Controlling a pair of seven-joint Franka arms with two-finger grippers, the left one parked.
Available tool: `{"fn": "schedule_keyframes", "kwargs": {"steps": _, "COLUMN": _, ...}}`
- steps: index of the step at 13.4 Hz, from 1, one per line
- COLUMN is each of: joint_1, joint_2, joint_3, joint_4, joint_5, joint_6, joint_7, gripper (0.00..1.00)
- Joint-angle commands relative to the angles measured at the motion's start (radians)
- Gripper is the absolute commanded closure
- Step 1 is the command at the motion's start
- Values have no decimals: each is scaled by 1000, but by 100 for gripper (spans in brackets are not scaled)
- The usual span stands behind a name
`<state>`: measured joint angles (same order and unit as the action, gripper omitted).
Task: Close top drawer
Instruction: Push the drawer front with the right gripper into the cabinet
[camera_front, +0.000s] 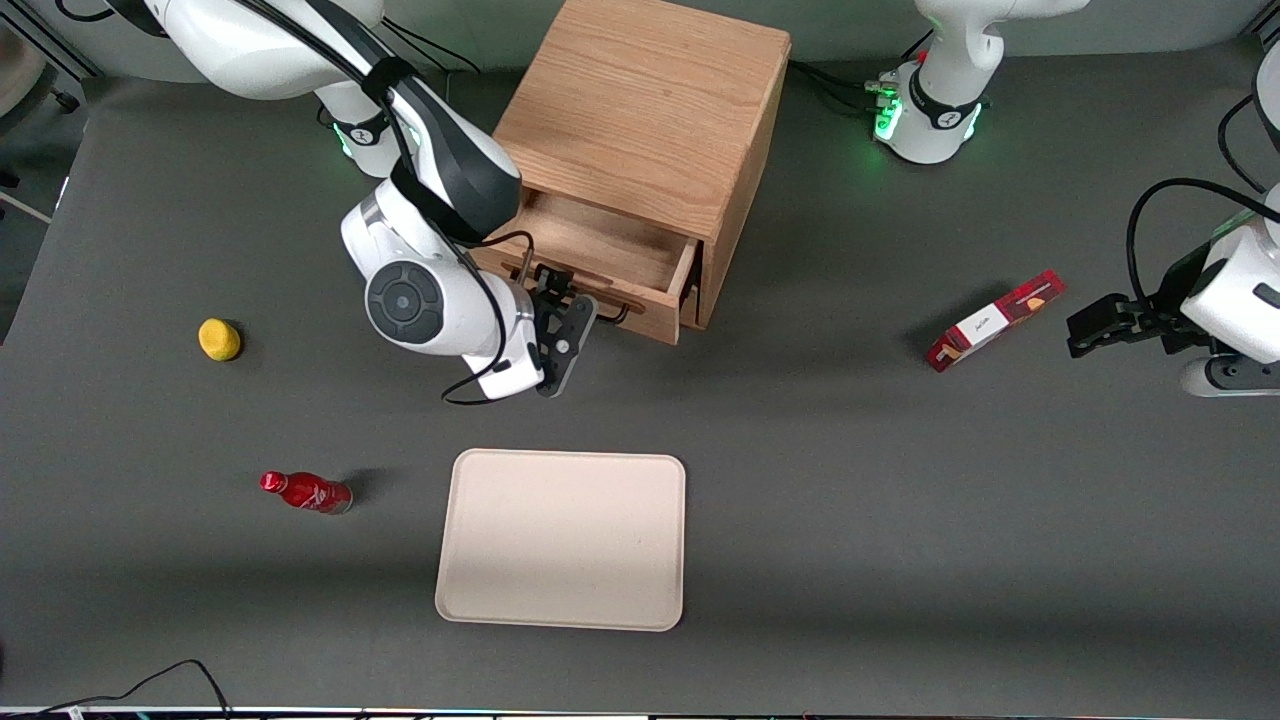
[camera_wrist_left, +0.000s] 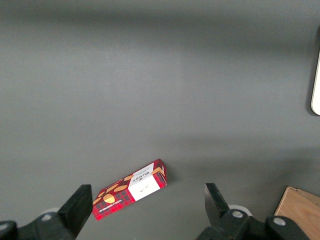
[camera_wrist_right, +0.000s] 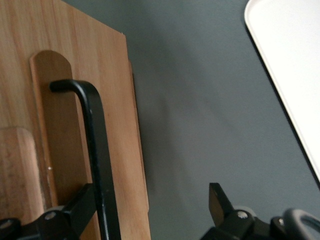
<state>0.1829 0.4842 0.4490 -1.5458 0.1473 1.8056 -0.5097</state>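
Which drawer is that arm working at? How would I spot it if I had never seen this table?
Find the light oak cabinet standing on the grey table. The top drawer sticks out of its front, showing its bare wooden inside, with the gripper open at its thin black handle. No other drawer shows pulled out.

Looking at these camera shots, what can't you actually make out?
- The top drawer inside: in the front view, the arm hides part of it.
- Its handle: in the right wrist view, the picture's edge cuts it off.
- The hand at the drawer front: contact with the handle is unclear.
- The lower drawer: not visible.
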Motion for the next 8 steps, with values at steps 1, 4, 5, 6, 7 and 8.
{"fn": "schedule_keyframes", "kwargs": {"steps": 1, "joint_1": 1, "joint_2": -42, "joint_3": 30, "joint_4": -59, "joint_5": 18, "joint_6": 20, "joint_7": 57, "gripper": 0}}
{"fn": "schedule_keyframes", "kwargs": {"steps": 4, "joint_1": 1, "joint_2": -58, "joint_3": 45, "joint_4": -79, "joint_5": 18, "joint_6": 20, "joint_7": 76, "gripper": 0}}
{"fn": "schedule_keyframes", "kwargs": {"steps": 5, "joint_1": 1, "joint_2": -61, "joint_3": 54, "joint_4": -83, "joint_5": 18, "joint_6": 21, "joint_7": 76, "gripper": 0}}
{"fn": "schedule_keyframes", "kwargs": {"steps": 6, "joint_1": 1, "joint_2": -76, "joint_3": 63, "joint_4": -101, "joint_5": 18, "joint_6": 20, "joint_7": 76, "gripper": 0}}
{"fn": "schedule_keyframes", "kwargs": {"steps": 7, "joint_1": 3, "joint_2": -97, "joint_3": 66, "joint_4": -126, "joint_5": 18, "joint_6": 26, "joint_7": 76, "gripper": 0}}
{"fn": "schedule_keyframes", "kwargs": {"steps": 8, "joint_1": 1, "joint_2": -113, "joint_3": 89, "joint_4": -140, "joint_5": 20, "joint_6": 27, "joint_7": 82, "gripper": 0}}
